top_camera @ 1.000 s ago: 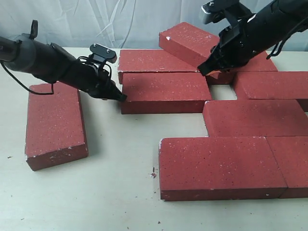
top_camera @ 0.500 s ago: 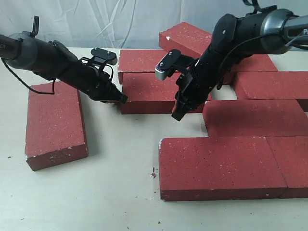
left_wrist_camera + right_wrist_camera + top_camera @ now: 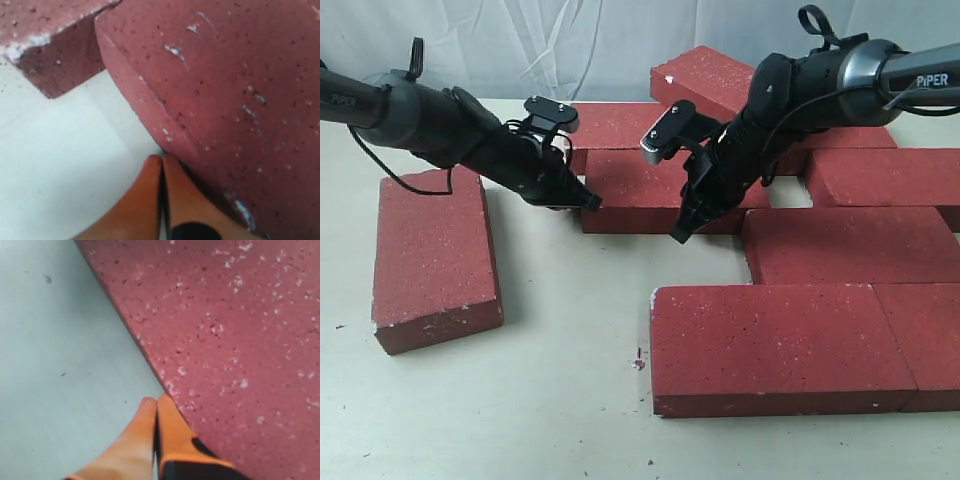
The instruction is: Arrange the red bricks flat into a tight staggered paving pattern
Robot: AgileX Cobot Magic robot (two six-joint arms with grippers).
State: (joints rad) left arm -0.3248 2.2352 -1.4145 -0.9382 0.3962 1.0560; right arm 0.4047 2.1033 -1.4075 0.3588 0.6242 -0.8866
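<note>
Several dark-red bricks lie on the pale table. The middle brick (image 3: 640,190) lies flat between both arms. My left gripper (image 3: 590,203) is shut and empty, its tips pressed against that brick's left end (image 3: 225,100). My right gripper (image 3: 678,235) is shut and empty too, tips down at the brick's front edge (image 3: 225,330). Another brick (image 3: 625,125) lies flat behind it, and one brick (image 3: 715,85) leans tilted on top at the back. A lone brick (image 3: 432,255) lies apart at the left. Flat bricks (image 3: 775,340) (image 3: 845,245) fill the right front.
A small square gap (image 3: 786,193) of bare table shows among the right-hand bricks. A white cloth backdrop (image 3: 520,45) hangs behind the table. A little debris speck (image 3: 638,362) lies near the front brick's left end.
The right arm swung down from the tilted back brick to the middle brick's front edge. The left gripper moved right, and the middle brick slid slightly right with it.
</note>
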